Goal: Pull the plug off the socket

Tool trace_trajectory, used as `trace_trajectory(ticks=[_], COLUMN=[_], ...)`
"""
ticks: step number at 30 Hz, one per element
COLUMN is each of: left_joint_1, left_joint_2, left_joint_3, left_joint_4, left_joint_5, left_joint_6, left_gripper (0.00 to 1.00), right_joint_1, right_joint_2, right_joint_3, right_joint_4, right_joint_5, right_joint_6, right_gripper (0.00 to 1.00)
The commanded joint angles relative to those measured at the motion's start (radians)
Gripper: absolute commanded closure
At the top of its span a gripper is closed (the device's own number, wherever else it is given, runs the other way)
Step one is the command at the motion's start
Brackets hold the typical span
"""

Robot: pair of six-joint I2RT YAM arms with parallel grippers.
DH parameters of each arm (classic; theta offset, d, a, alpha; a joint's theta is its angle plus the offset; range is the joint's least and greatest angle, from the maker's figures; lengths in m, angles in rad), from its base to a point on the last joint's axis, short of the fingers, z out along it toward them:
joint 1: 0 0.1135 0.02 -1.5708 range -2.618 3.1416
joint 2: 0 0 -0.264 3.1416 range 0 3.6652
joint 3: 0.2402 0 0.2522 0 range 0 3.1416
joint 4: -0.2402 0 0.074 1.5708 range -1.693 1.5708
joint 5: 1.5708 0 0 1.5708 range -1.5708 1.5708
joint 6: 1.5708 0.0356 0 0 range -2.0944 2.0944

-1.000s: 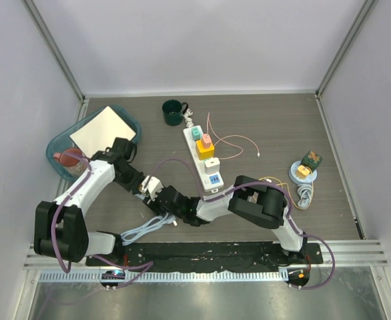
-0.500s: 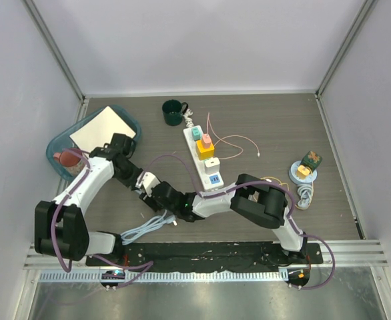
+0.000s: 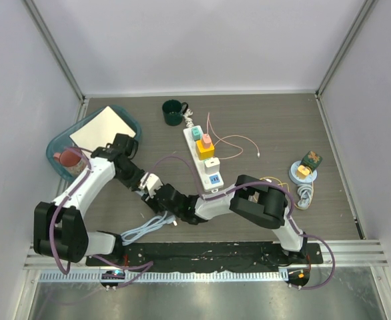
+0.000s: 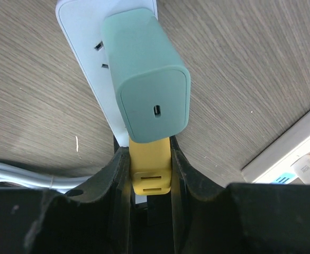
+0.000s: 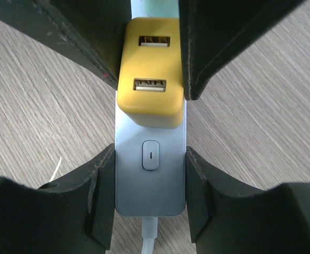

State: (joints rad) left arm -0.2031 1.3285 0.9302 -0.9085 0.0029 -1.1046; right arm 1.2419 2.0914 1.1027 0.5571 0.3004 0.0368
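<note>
Pulling straight along the prongs suits this; left gripper (image 4: pixel 149 156) clamps the yellow plug (image 5: pixel 151 74), seated in the white socket strip (image 5: pixel 150 193) beside a teal plug (image 4: pixel 148 79); right gripper (image 5: pixel 150 159) clamps that strip as a brace.

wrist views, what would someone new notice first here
The yellow plug pinched in the left claw catches the eye first, seated in a small white power strip that the right claw grips at its switch end. A teal adapter stands just beyond it on the same strip. From above, both arms meet left of a longer strip crowded with coloured plugs.
</note>
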Motion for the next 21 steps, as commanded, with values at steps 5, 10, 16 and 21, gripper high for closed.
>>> trace_trajectory(ticks=[5, 10, 16, 21], left_joint_1=[-0.01, -0.024, -0.024, -0.024], left_joint_2=[-0.057, -0.009, 0.014, 0.031], left_joint_3=[0.11, 0.157, 0.232, 0.254], left_joint_4=[-0.026, -0.067, -0.087, -0.087], left_joint_5=[-0.11, -0.081, -0.063, -0.012], left_joint_6=[0.08, 0.081, 0.086, 0.083], left_gripper=[1.0, 1.0, 1.0, 1.0], right_joint_1=[-0.013, -0.013, -0.013, -0.013], right_joint_2=[-0.001, 0.025, 0.058, 0.067], right_joint_3=[0.064, 0.089, 0.074, 0.062], right_joint_4=[-0.35, -0.388, -0.382, -0.382], right_joint_5=[0.014, 0.006, 0.006, 0.009], right_joint_6=[-0.06, -0.078, -0.064, -0.048], right_gripper=[0.99, 0.99, 0.99, 0.99])
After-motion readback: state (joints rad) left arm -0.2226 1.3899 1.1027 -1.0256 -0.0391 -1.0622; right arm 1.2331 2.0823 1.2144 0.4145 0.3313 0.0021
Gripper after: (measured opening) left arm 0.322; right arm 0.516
